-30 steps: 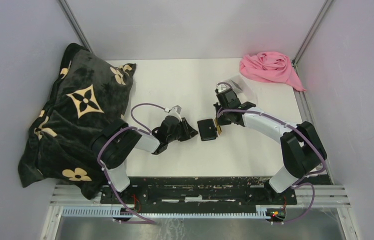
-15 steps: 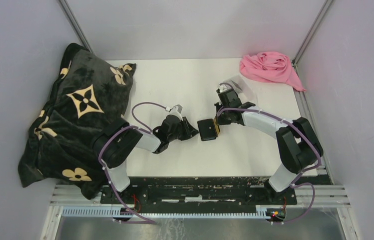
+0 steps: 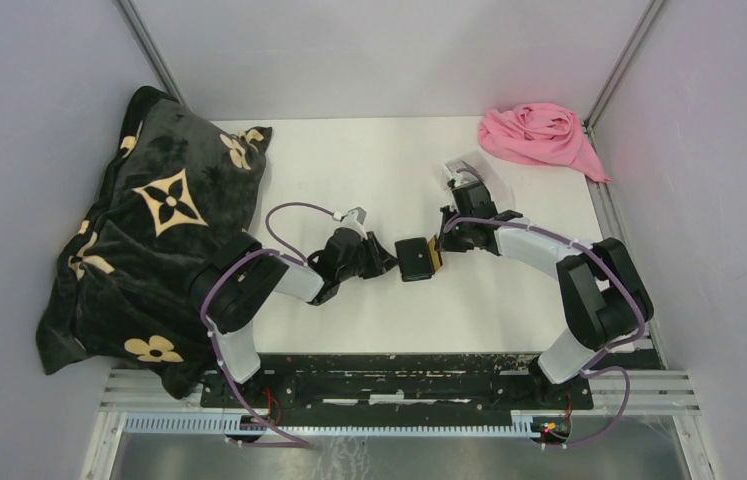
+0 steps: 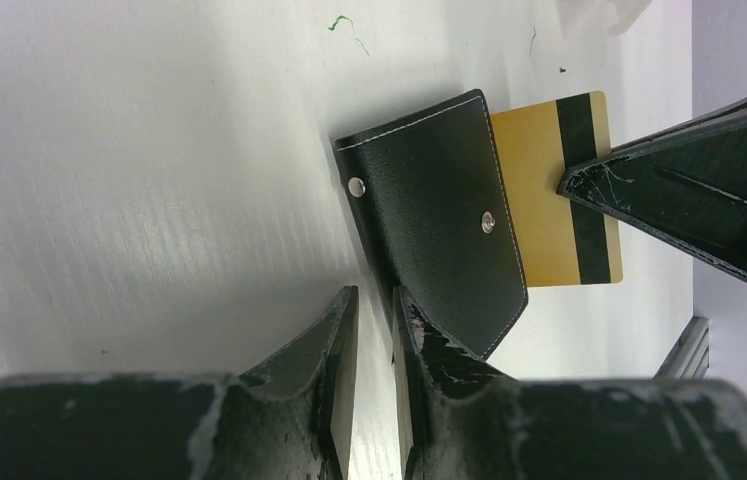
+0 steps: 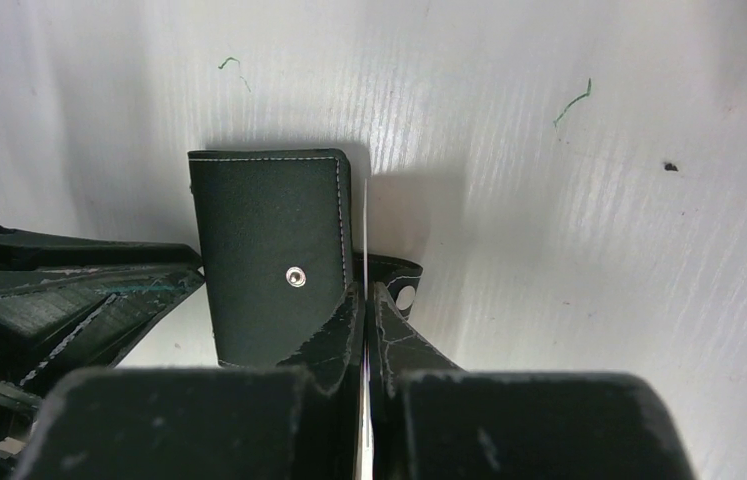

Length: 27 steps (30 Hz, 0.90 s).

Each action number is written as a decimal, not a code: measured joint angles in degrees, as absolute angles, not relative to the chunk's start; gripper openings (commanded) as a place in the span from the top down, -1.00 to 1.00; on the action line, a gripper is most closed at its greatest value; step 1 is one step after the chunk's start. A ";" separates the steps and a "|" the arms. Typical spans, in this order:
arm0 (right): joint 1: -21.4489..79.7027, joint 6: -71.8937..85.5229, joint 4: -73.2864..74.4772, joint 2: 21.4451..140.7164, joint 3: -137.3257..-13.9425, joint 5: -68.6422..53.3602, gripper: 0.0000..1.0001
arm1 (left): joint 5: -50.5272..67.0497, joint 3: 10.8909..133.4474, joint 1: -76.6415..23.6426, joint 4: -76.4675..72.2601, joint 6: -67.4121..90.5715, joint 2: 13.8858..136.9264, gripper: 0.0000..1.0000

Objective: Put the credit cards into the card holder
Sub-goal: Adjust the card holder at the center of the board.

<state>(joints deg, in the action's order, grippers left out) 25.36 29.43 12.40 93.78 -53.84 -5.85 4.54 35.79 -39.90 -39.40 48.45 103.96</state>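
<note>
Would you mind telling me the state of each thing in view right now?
card holder, folded, lying outer side up.
gold card, just outside the card holder, pinched by the right gripper.
right gripper, shut on the gold card.
left gripper, fingers nearly together at the card holder's edge; grip unclear.
pink cloth, crumpled.

The whole worktop point(image 3: 349, 170) is viewed steeply from above and behind the arm bases. Each wrist view is taken close and low along its own tool, the left tool point(image 4: 374, 300) and right tool point(image 5: 364, 293) being faced toward each other. The card holder point(image 4: 434, 220) and gold card point(image 4: 549, 190) are shared by all three.
</note>
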 measured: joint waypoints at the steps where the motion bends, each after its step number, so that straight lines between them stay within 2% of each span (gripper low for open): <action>1: 25.34 29.65 12.38 93.65 -53.74 -6.02 0.98 | 4.56 35.83 -39.90 -39.42 48.45 104.01 0.48; 27: 23.31 35.79 4.43 91.70 -47.83 -10.52 0.98 | 4.47 36.36 -39.90 -39.09 48.25 104.31 0.50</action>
